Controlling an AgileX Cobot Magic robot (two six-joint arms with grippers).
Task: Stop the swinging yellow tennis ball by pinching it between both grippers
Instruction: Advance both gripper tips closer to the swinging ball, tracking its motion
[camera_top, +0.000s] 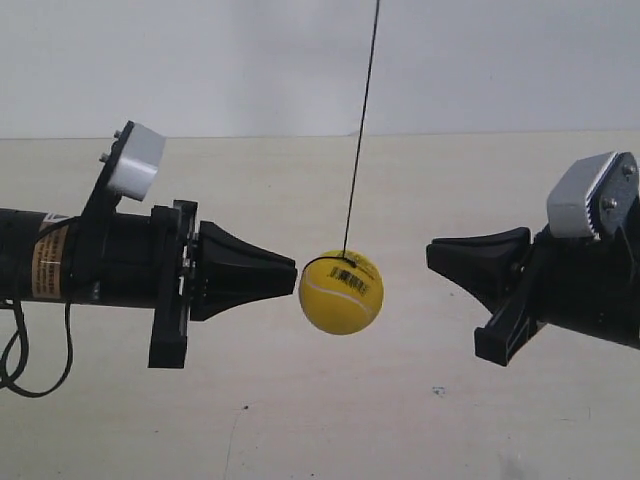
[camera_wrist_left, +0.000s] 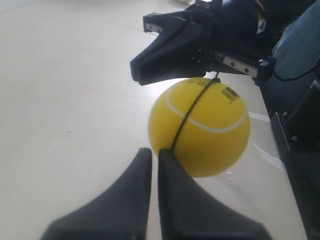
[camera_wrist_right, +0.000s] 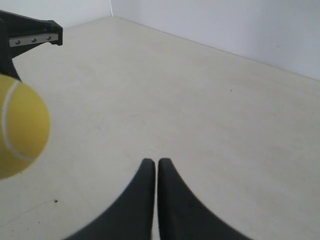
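The yellow tennis ball (camera_top: 341, 292) hangs on a thin dark string (camera_top: 362, 120) between the two black grippers, above the pale table. The left gripper (camera_top: 290, 268), on the arm at the exterior view's left, is shut, and its tip touches or nearly touches the ball's side. In the left wrist view the ball (camera_wrist_left: 200, 127) sits right against the shut left gripper (camera_wrist_left: 151, 151), with the right gripper (camera_wrist_left: 135, 70) beyond it. The right gripper (camera_top: 432, 252) is shut and stands a short gap away from the ball. In the right wrist view the ball (camera_wrist_right: 20, 132) shows at the edge, apart from the gripper (camera_wrist_right: 152, 161).
A black cable (camera_top: 20, 370) loops down from the arm at the exterior view's left. The pale table (camera_top: 330, 420) meets a white wall (camera_top: 250, 60) behind. Dark equipment (camera_wrist_left: 300, 125) and blue cloth (camera_wrist_left: 300, 35) show past the table in the left wrist view.
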